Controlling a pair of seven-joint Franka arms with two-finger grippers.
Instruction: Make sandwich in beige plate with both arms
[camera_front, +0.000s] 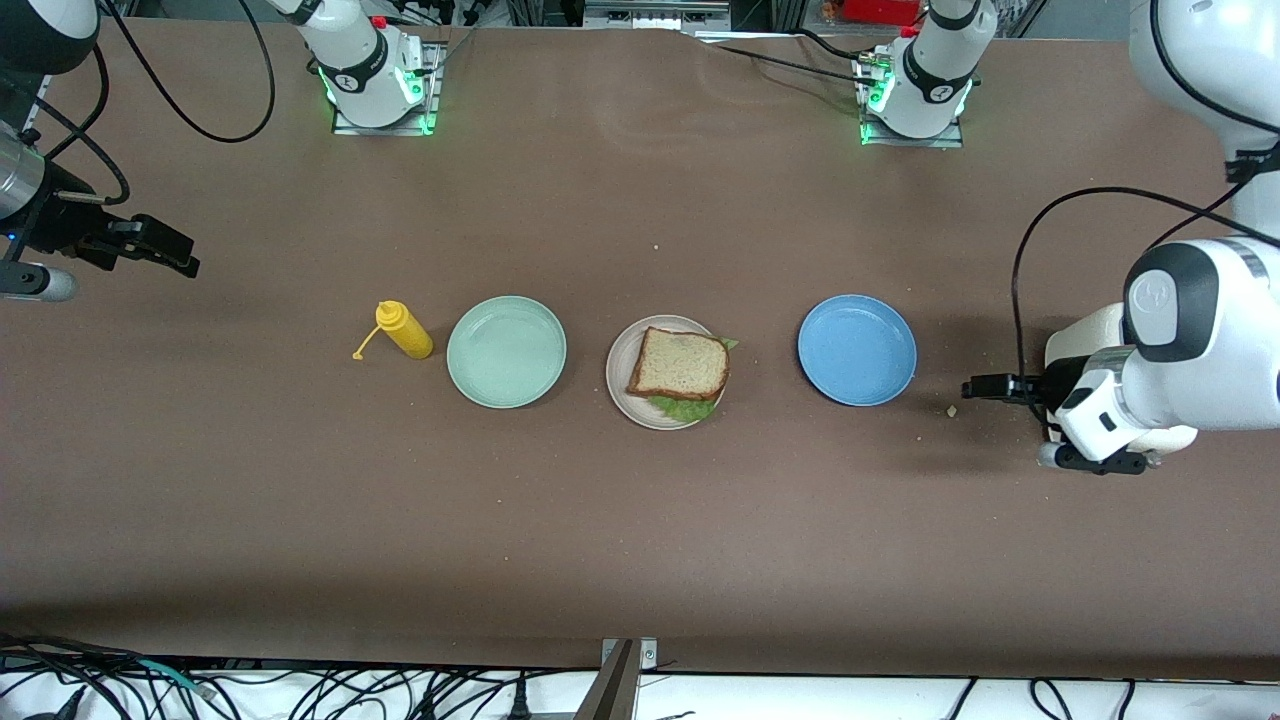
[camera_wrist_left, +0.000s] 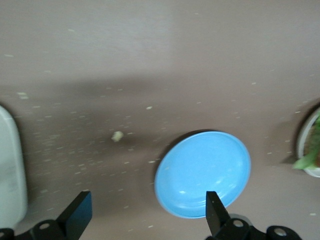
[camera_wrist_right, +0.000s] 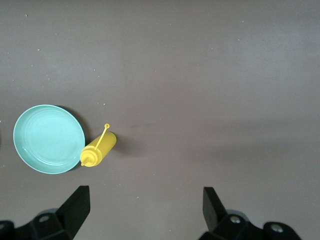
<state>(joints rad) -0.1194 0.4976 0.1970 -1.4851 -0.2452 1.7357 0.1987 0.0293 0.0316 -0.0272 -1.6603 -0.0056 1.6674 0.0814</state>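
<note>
Front view: a brown table (camera_front: 640, 520) carries a row of four items. At the centre of the row stands the beige plate (camera_front: 622, 385), and on it rests the sandwich (camera_front: 680, 365): a square tan toast slice with a brown crust lies on top, and crinkled green lettuce (camera_front: 685, 407) protrudes from under the edge nearer the front camera, with a small tip showing at the corner toward the left arm's end. The sandwich sits off-centre on the plate, shifted toward the left arm's end, so that a crescent of bare plate shows at the right arm's end. Beside the beige plate, toward the right arm's end, lies an empty mint green plate (camera_front: 506, 351), and just beside that a yellow squeeze bottle (camera_front: 404, 331) lies on its side with its tethered cap trailing away from the plate. Toward the left arm's end, apart from the beige plate, lies an empty blue plate (camera_front: 857, 349); a pale crumb (camera_front: 951, 410) rests on the table near it.

The left gripper (camera_front: 975, 388) hangs well above bare table at the left arm's end, near the blue plate, fingers spread apart and holding nothing. The right gripper (camera_front: 175, 255) is over bare table at the right arm's end, well apart from the bottle, fingers likewise spread and empty.

Left wrist view: parted fingertips (camera_wrist_left: 80, 212) frame the blue plate (camera_wrist_left: 202, 172) and scattered crumbs.

Right wrist view: parted fingertips (camera_wrist_right: 77, 202) stand above the mint green plate (camera_wrist_right: 48, 138) and the bottle (camera_wrist_right: 98, 149), which nearly touch.
</note>
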